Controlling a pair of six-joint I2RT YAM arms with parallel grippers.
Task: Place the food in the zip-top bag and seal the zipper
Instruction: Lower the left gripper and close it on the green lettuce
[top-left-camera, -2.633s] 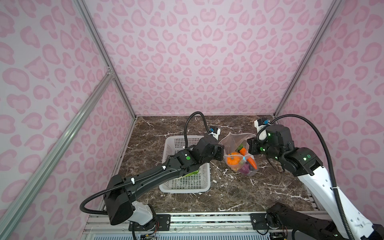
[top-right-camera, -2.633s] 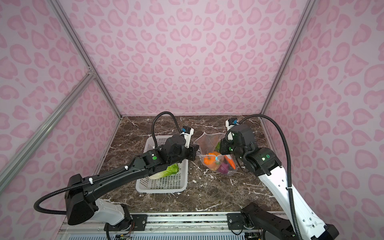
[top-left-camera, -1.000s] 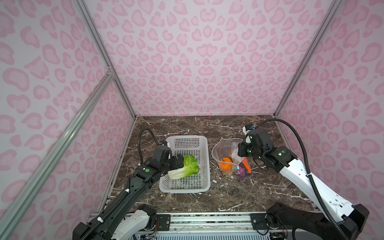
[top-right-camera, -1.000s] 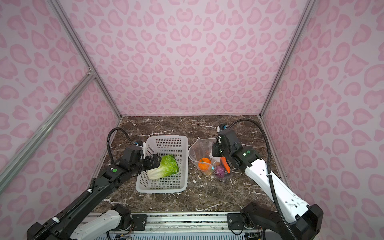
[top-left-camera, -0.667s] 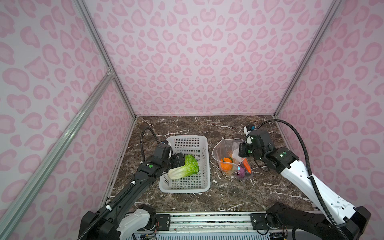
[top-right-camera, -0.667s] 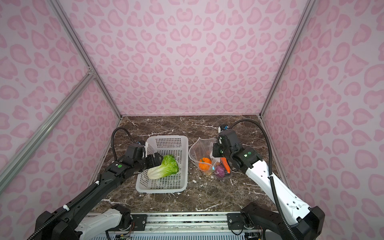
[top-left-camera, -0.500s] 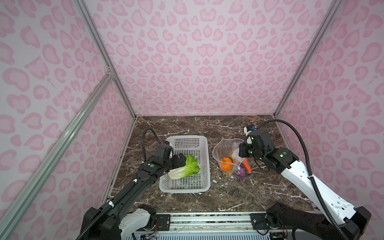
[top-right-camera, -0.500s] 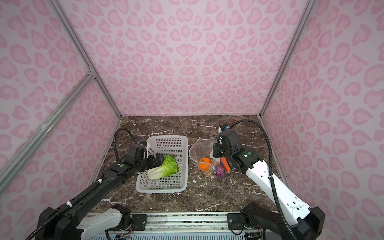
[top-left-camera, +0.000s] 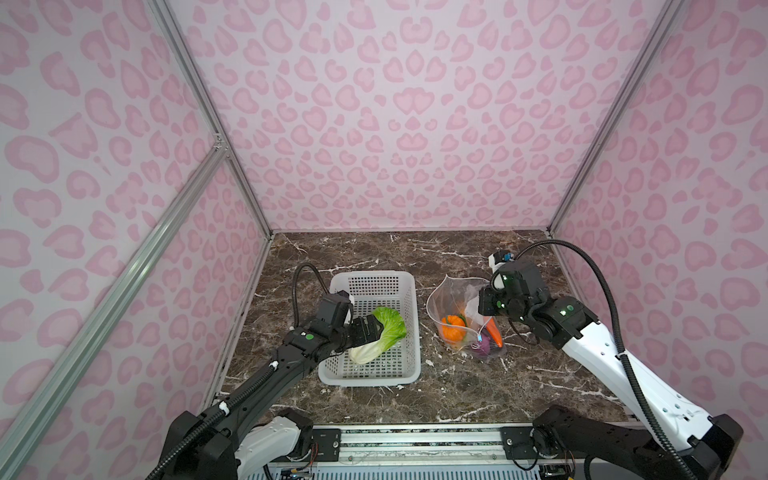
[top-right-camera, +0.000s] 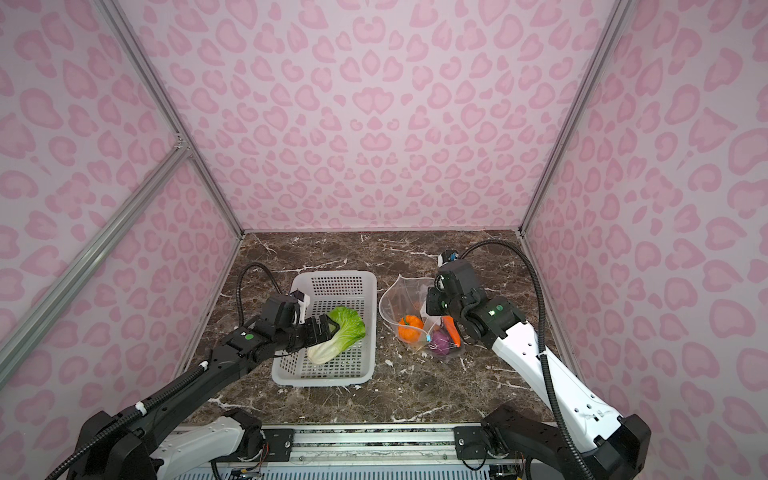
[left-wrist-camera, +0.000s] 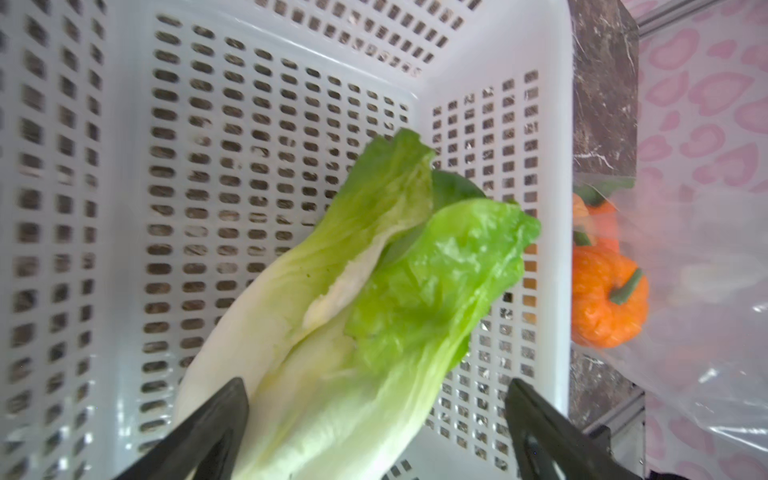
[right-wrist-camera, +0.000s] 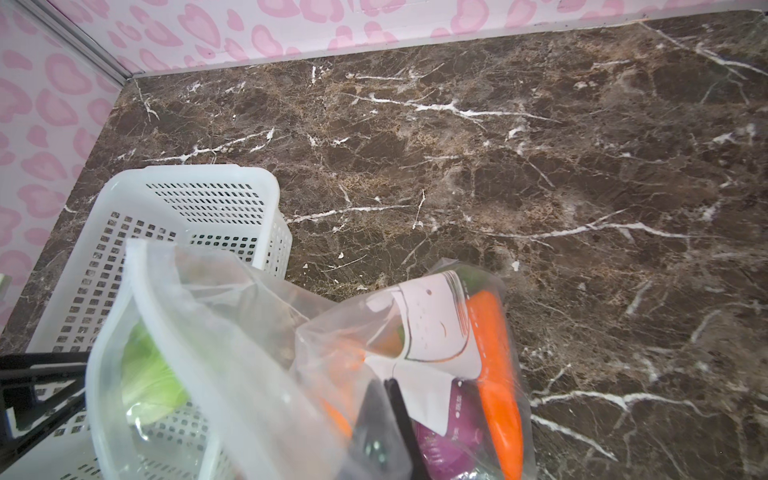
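Several pieces (top-left-camera: 453, 326) bagged, lettuce (left-wrist-camera: 374, 291) pending: straddles it with spread left gripper (left-wrist-camera: 376, 388), pinches bag (top-left-camera: 451, 297) with right gripper (right-wrist-camera: 384, 384); zipper (right-wrist-camera: 106, 345) unsealed.

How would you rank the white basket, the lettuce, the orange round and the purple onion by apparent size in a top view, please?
1. white basket
2. lettuce
3. orange round
4. purple onion, partly hidden, so unsure

Lettuce (left-wrist-camera: 374, 291) base runs off the left wrist picture's edge; through the bag (right-wrist-camera: 216, 340) the right gripper (right-wrist-camera: 384, 386) and onion (right-wrist-camera: 436, 451) blur
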